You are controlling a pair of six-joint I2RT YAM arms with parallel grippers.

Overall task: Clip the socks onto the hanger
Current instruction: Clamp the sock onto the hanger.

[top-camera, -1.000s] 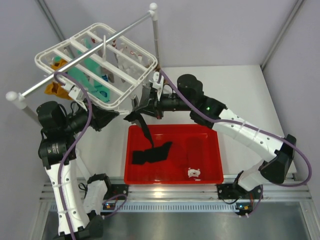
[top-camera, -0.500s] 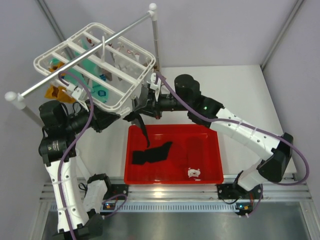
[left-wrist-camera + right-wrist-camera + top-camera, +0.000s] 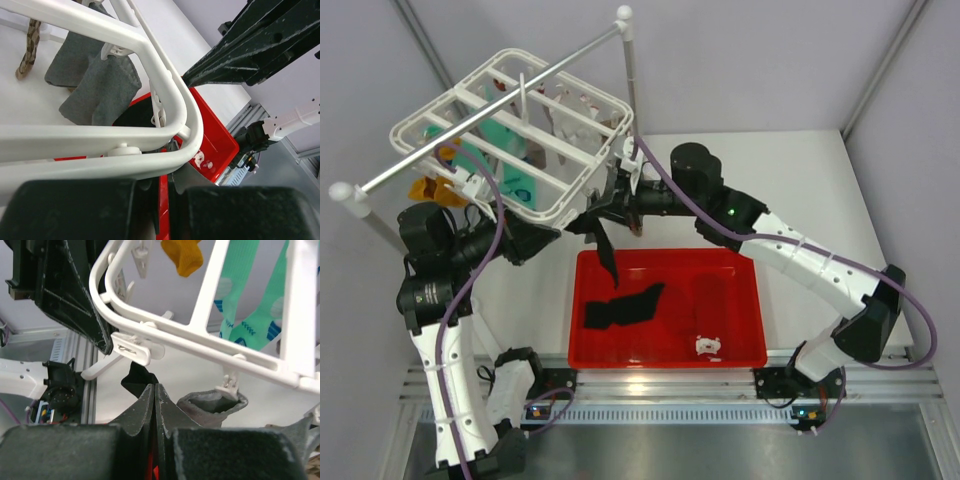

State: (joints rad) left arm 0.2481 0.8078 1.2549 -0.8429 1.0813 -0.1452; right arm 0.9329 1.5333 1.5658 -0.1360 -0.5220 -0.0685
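Observation:
The white slatted hanger [image 3: 560,210] hangs from the rail at the back left. My right gripper [image 3: 592,218] is shut on a black sock [image 3: 608,258] just under the hanger's near corner. The sock dangles high above the red bin [image 3: 760,300]. In the right wrist view the sock [image 3: 139,380] sticks out above the shut gripper [image 3: 155,387], right below a white clip [image 3: 131,347] on the hanger [image 3: 200,342]. My left gripper [image 3: 548,235] is shut at the hanger's rim [image 3: 100,165], fingers [image 3: 220,210] almost together. More black fabric [image 3: 620,305] and a dark red sock [image 3: 712,290] lie in the bin.
Teal patterned socks [image 3: 505,135], an orange-yellow sock [image 3: 425,185] and grey socks [image 3: 215,402] hang clipped on the hanger. The metal rail [image 3: 450,140] with white-capped poles crosses above the frame. A small white tag [image 3: 708,346] lies in the bin.
The right gripper has moved the black sock slightly back, closer under the hanger's near corner. The hanger has swung and tilted a little with the left gripper.

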